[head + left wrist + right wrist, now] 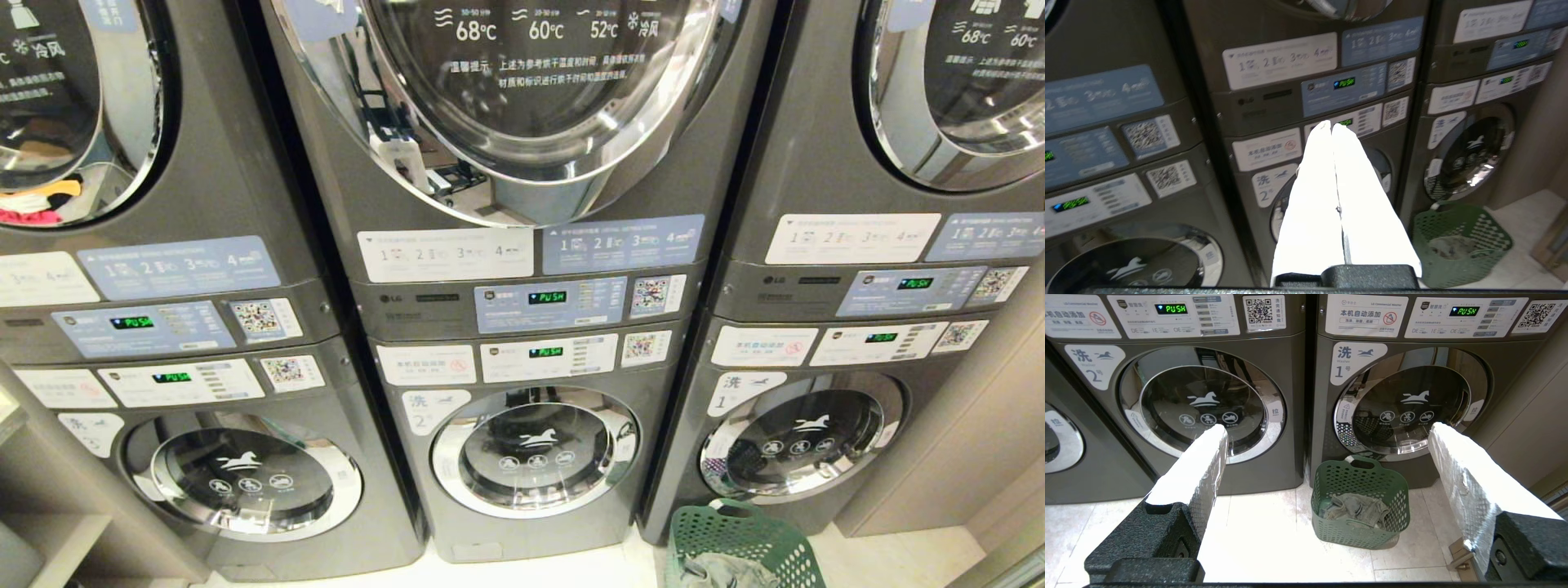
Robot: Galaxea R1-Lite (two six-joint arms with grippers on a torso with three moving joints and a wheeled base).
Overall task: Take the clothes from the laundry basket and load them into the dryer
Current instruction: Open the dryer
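Observation:
The green laundry basket (744,539) (1361,506) stands on the floor in front of the right-hand washer. Crumpled grey clothes (1357,508) (722,572) lie in its bottom. The dryer (522,90) is the upper machine of the middle stack, its chrome-ringed round door filling the top of the head view. My right gripper (1327,430) hangs open and wide, empty, above and short of the basket. My left gripper (1331,125) is shut with nothing in it, its white fingers (1314,192) pressed together and pointing at the middle stack's control panels. The basket (1461,241) sits below and to its right. Neither arm shows in the head view.
Three grey stacks stand side by side, washers (1202,404) (1408,404) below and dryers above, with lit control panels (547,298) between. The left dryer (49,106) holds coloured laundry. A beige wall panel (980,441) closes the right side. Pale tiled floor (1257,539) lies before the machines.

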